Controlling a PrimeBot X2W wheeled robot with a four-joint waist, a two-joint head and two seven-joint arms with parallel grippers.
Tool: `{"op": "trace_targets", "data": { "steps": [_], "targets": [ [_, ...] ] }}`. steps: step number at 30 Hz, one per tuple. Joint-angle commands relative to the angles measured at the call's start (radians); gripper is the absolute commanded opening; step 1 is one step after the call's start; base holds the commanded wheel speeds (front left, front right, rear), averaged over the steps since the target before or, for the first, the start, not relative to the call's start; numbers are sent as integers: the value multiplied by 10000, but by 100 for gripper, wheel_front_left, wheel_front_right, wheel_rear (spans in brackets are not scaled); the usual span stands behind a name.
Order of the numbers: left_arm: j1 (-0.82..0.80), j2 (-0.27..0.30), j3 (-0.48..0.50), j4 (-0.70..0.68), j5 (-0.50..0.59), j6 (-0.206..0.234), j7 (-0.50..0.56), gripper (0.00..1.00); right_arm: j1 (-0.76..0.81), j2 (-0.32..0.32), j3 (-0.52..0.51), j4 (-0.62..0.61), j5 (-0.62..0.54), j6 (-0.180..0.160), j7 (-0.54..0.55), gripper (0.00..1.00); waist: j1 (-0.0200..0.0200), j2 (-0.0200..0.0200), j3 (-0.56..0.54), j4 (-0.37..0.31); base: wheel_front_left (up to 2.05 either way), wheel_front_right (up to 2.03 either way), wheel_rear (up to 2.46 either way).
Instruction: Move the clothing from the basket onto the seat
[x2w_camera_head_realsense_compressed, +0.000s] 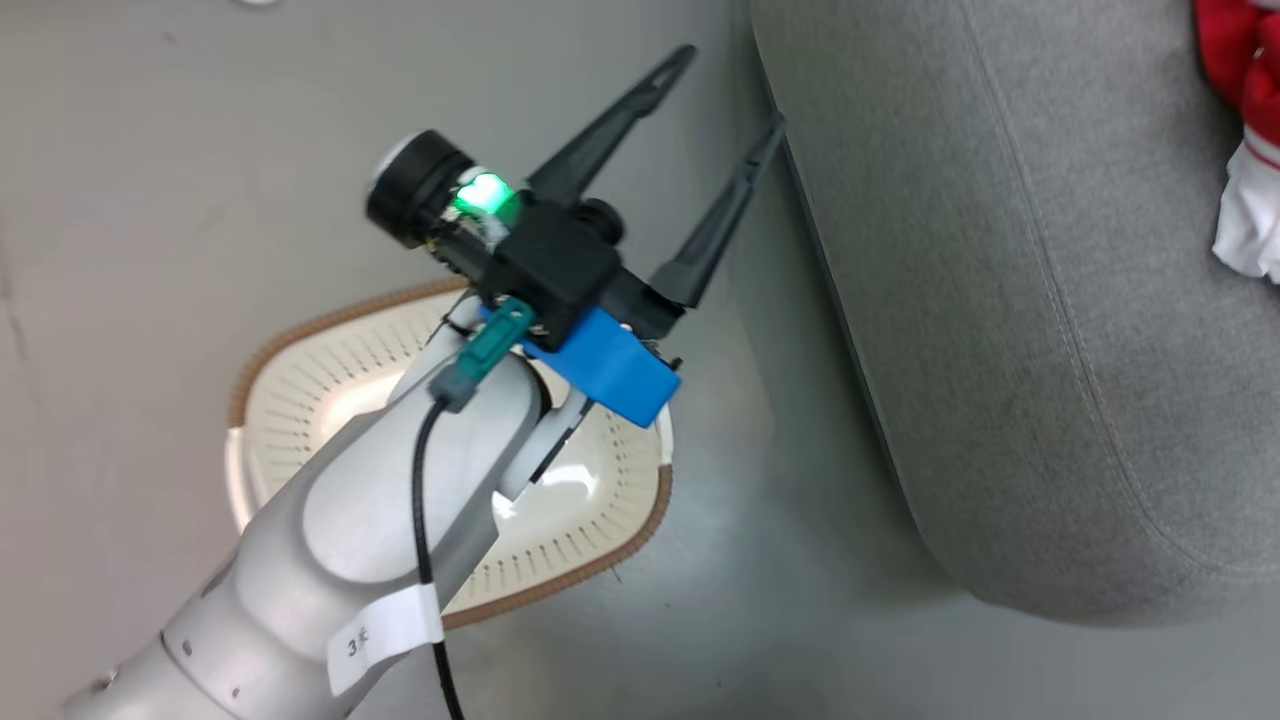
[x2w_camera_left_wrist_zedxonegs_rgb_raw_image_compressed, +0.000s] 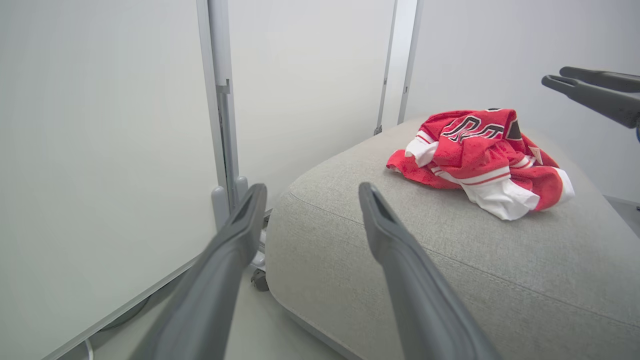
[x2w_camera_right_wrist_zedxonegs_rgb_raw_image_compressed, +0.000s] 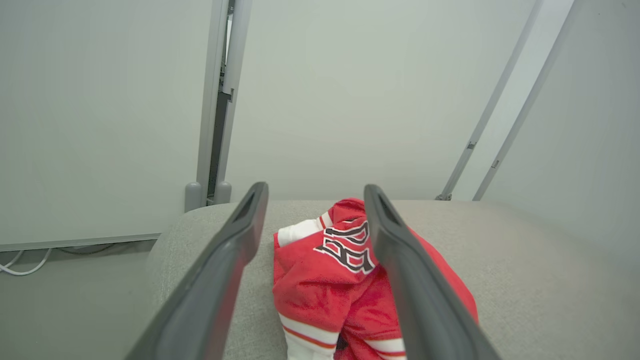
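**Spotter:** Where's the load?

**Me:** The clothing (x2w_camera_left_wrist_zedxonegs_rgb_raw_image_compressed: 480, 155) lies in a red-and-white heap on top of the seat (x2w_camera_left_wrist_zedxonegs_rgb_raw_image_compressed: 400, 250), back from its rounded edge. From the right wrist view I look down on it between the right fingers (x2w_camera_right_wrist_zedxonegs_rgb_raw_image_compressed: 220, 270). They stand spread with nothing clamped, though I can't tell whether a tip brushes the fabric.

**Spotter:** And the other arm?

**Me:** The left fingers (x2w_camera_head_realsense_compressed: 610, 130) are splayed and empty too. They hang past the basket (x2w_camera_head_realsense_compressed: 300, 370) and point toward the seat. The basket sits on the floor just beside the seat.

**Spotter:** So what's the step?

**Me:** As I read it, backing the right arm off the pile. I'd draw it away slowly along the line of the fingers, without closing them, so no fold or sleeve rides up on a tip. The heap is loose and soft, and a sideways sweep could drag it toward the edge.

**Spotter:** Anything left in the basket?

**Me:** In the head view, the parts of its wall and bottom that I can see show cream plastic and no red. But my left forearm covers the middle, so I wouldn't call it done. I'd shift that arm aside and look before any further reach. I'd also keep the arms apart, since the right fingers show at the corner of the left wrist view.
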Motion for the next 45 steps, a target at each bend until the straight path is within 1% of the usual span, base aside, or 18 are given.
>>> {"op": "trace_targets", "data": {
  "steps": [1,4,8,11,12,13,14,16,17,22,28,34,39,45],
  "targets": [
    [464,-27,459,-181,88,93,-44,100,282,9,367,-130,15,-1,-9,100,1,0,-999,615,0,0,0],
    [1134,-14,1421,-494,310,254,-47,100,479,-13,1122,-116,70,-2,-8,100,1,0,-1612,911,0,0,0],
    [2236,-45,2607,-738,635,243,-47,100,695,11,1961,33,129,-2,-9,100,1,0,-2393,1321,0,0,0],
    [3005,-115,3457,-828,885,155,-48,100,809,78,2314,212,210,-2,-9,100,1,0,-2891,1613,0,0,0],
    [3005,-115,3457,-828,885,155,-48,100,809,78,2314,212,210,-2,-9,100,1,0,-2891,1613,0,0,0],
    [3253,-152,3733,-855,954,140,-48,100,841,117,2418,283,251,-1,-8,100,1,0,-3039,1698,0,0,0],
    [3705,-236,4279,-890,1129,55,-45,100,939,165,2650,432,266,-1,-9,100,1,0,-3314,1874,0,0,0],
    [4135,-397,4810,-936,1244,-19,-46,100,1078,203,2872,569,281,-1,-9,100,1,0,-3564,2039,0,0,0],
    [4135,-397,4810,-936,1244,-19,-46,100,1078,203,2872,569,281,-1,-9,100,1,0,-3564,2039,0,0,0],
    [5139,-796,5874,-953,1659,-331,-41,100,1408,368,3307,935,375,-1,-8,100,1,0,-4150,2358,0,0,0],
    [6216,-1176,6813,-875,2018,-721,-42,100,1906,596,3668,1349,500,-1,-9,100,1,0,-4797,2563,0,0,0],
    [7048,-1435,7537,-835,2243,-961,-42,100,2451,765,3897,1611,561,-1,-9,100,1,0,-5273,2669,0,0,0],
    [7563,-1543,7862,-921,2372,-1108,-42,100,2849,853,3863,1716,621,-1,-9,100,1,0,-5444,2757,0,0,0],
    [7984,-1604,8141,-1061,2429,-1180,-42,100,3220,977,3794,1804,659,-1,-9,100,1,0,-5590,2805,0,0,0]
  ]
}}
